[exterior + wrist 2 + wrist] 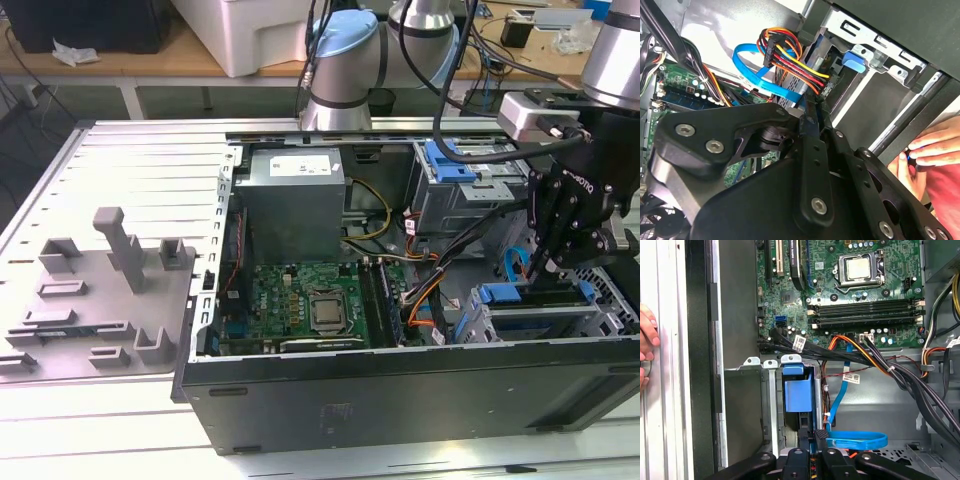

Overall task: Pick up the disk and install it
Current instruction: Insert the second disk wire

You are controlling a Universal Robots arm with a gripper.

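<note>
Gripper [545, 268] hangs over the grey drive cage [600, 318] at the open computer case's [400, 400] front corner; its fingers most likely clasp something, but what, I cannot tell. Directly below it, the disk [799, 395] sits in the cage, blue carrier showing.

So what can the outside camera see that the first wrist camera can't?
The exterior view alone takes in the grey tray of moulded holders on the exterior view's left, the silver power supply and the arm's wrist reaching down into the case. The first wrist view alone catches someone's fingers resting outside the case wall. Both share the green motherboard with its processor socket, the blue flat cable and the blue carrier in its bay.
</note>
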